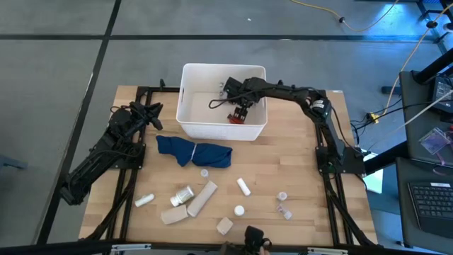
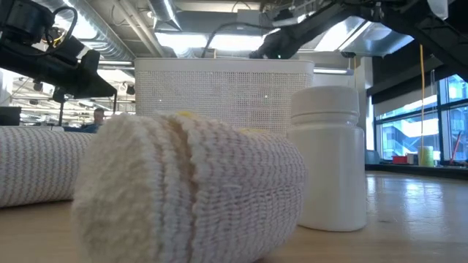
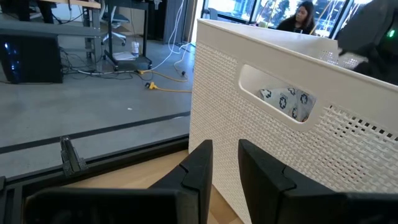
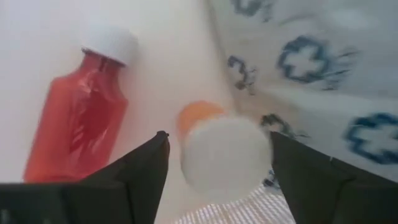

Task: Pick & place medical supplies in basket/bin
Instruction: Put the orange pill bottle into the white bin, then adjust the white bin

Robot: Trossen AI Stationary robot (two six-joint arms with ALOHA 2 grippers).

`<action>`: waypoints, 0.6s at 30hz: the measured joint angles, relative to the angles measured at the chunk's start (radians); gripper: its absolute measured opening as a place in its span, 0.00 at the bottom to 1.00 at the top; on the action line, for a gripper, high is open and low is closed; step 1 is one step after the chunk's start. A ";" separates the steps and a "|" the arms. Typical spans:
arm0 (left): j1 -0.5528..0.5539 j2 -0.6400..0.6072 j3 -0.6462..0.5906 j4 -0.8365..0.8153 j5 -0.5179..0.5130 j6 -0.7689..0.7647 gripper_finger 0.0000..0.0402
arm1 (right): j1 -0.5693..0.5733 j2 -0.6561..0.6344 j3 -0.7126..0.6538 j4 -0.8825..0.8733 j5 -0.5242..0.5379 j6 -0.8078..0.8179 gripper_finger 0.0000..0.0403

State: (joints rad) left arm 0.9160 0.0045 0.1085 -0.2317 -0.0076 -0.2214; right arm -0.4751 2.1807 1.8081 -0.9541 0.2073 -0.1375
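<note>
Step in hand, by my read: releasing a vial into the white bin [image 1: 185,113], which sat at the table's far edge, centre. To do it well: finish spreading the fingers, lift straight up, don't nudge the red bottle [image 4: 78,118] beside it.

R gripper [image 1: 239,113] was inside the bin, jaws wide, pads clear of the white-capped orange vial [image 4: 224,155] on both sides; not gripping. Vial lay on bin floor against the cross-printed packet [image 4: 311,68].

L gripper [image 3: 225,171] idled near bin's left wall, nearly closed, holding nothing.
</note>
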 joint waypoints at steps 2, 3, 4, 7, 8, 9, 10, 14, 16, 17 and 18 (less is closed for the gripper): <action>0.000 0.000 0.000 0.000 0.000 0.000 0.18 | 0.000 0.000 0.053 -0.057 0.000 0.002 0.70; 0.000 0.000 0.000 0.000 0.000 0.000 0.18 | 0.000 0.000 0.087 -0.094 0.000 0.002 0.71; 0.000 0.000 0.000 0.000 0.000 0.000 0.18 | 0.001 0.000 0.123 -0.120 0.001 0.002 0.72; 0.000 0.000 0.000 0.000 0.000 0.000 0.18 | 0.008 0.000 0.238 -0.205 0.001 0.011 0.74; 0.000 0.000 0.000 0.000 0.000 0.000 0.18 | 0.012 0.000 0.281 -0.237 0.001 0.023 0.74; 0.000 0.000 0.000 0.000 0.000 0.000 0.18 | 0.016 0.000 0.325 -0.268 0.001 0.030 0.74; 0.000 0.000 0.000 0.000 0.000 0.000 0.18 | 0.021 -0.001 0.368 -0.297 0.001 0.039 0.74; 0.000 0.000 0.000 0.000 0.000 0.000 0.18 | 0.052 -0.001 0.543 -0.442 -0.013 0.112 0.74; 0.000 0.000 0.000 -0.004 0.000 0.000 0.18 | 0.079 -0.038 0.531 -0.431 -0.041 0.166 0.74; 0.000 0.000 0.000 -0.005 0.000 0.000 0.18 | 0.093 -0.060 0.512 -0.433 -0.066 0.181 0.74; 0.000 0.000 0.000 -0.005 0.000 0.000 0.18 | 0.113 -0.073 0.503 -0.445 -0.085 0.190 0.74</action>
State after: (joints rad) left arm 0.9159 0.0044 0.1085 -0.2363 -0.0077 -0.2214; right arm -0.3617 2.1073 2.3114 -1.3992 0.1227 0.0520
